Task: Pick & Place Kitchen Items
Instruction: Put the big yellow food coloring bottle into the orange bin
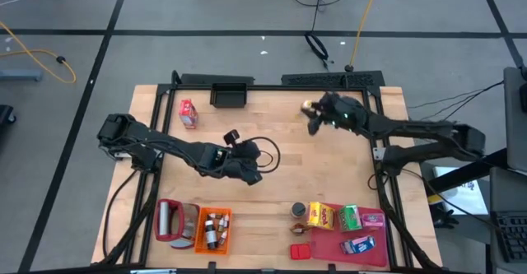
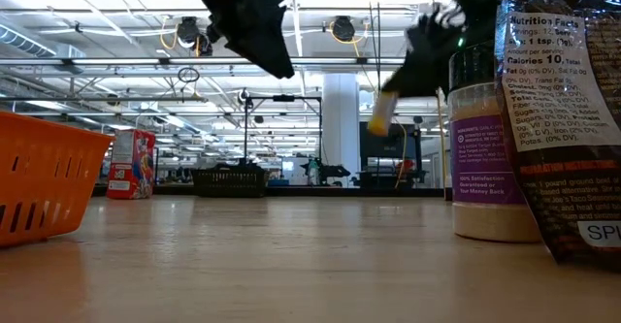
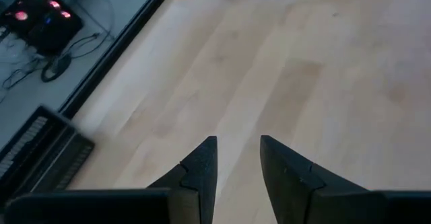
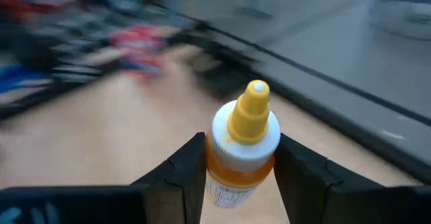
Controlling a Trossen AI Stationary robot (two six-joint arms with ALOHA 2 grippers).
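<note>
Right gripper (image 4: 237, 177) has its fingers clamped on an orange bottle (image 4: 239, 158) with a yellow cap, up near the wooden table's (image 1: 329, 167) far edge. Left gripper (image 3: 238, 158) hangs slightly parted, holding nothing. One pouch's label (image 2: 543, 80) reads "Nutrition Facts".

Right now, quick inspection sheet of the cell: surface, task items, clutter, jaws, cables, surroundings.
Surface: wood table, bare in the middle.
Task items: orange bottle in the right gripper, lifted at the far side; red box far left; yellow box, green box and blue box near right.
Clutter: orange crate with small bottles; black bin at the far edge.
Grippers: right jaws shut on the bottle; left gripper over mid-table, jaws apart, empty.
Cables: black loop by the left arm; yellow cable on the floor.
Surroundings: workstation with a keyboard close by.
</note>
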